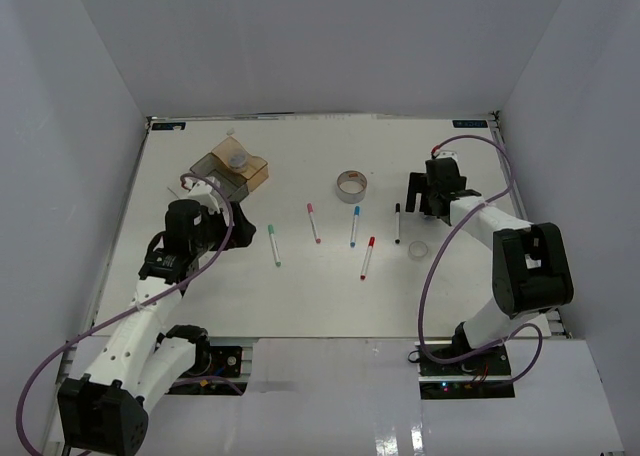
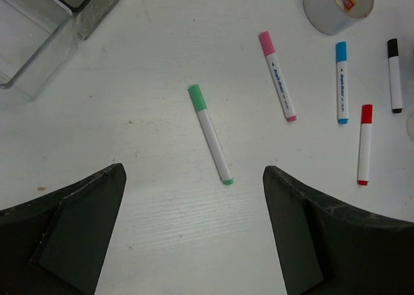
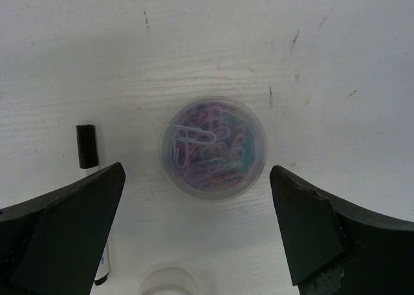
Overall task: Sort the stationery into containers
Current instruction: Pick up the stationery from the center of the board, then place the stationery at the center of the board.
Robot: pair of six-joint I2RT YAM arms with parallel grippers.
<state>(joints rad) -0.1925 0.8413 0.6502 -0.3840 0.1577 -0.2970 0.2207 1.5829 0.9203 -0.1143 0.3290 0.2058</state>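
Five white markers lie in a row mid-table: green (image 1: 273, 244), pink (image 1: 314, 222), blue (image 1: 355, 226), red (image 1: 367, 257) and black (image 1: 397, 222). A silvery tape ring (image 1: 352, 183) lies behind them, and a small clear tape roll (image 1: 419, 248) to their right. The joined boxes (image 1: 215, 166) stand at the back left, with a round tub (image 1: 237, 159) in them. My right gripper (image 3: 197, 172) is open above a tub of paper clips (image 3: 213, 147); in the top view the gripper (image 1: 432, 191) hides that tub. My left gripper (image 2: 194, 172) is open and empty, short of the green marker (image 2: 210, 133).
In the left wrist view a clear box (image 2: 32, 43) is at the upper left and the tape ring (image 2: 336, 4) at the upper right. White walls close in the table on three sides. Cables loop off both arms.
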